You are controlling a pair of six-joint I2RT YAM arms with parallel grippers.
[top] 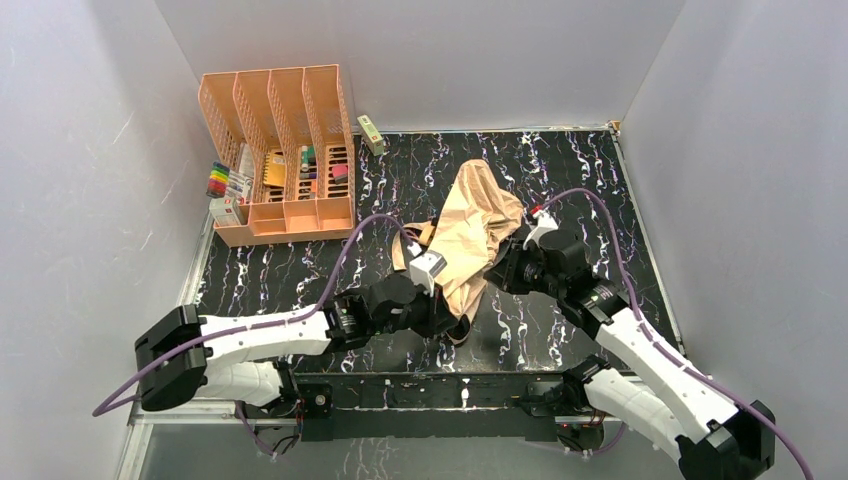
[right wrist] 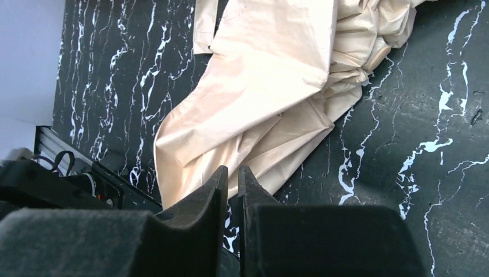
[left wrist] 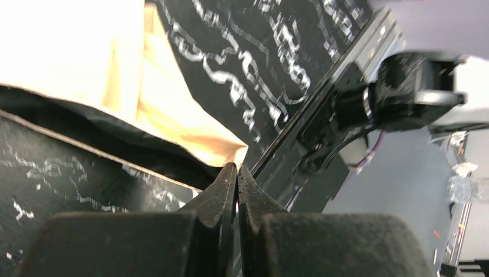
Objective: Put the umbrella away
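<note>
Peach-tan umbrella (top: 485, 225) is being flanked on the table (top: 280, 275) by the left gripper (left wrist: 237, 168), closed tight, and right gripper (right wrist: 232, 171), narrowly parted; orange organizer (top: 290, 130) well apart

Pale peach-tan folding umbrella (top: 482, 225), fabric loose and crumpled, slack across the middle of the black marbled tabletop (top: 300, 275)

Open table (top: 580, 160) right of the sprawled umbrella (top: 482, 230); desk organizer (top: 285, 150) across the far-left corner.
</note>
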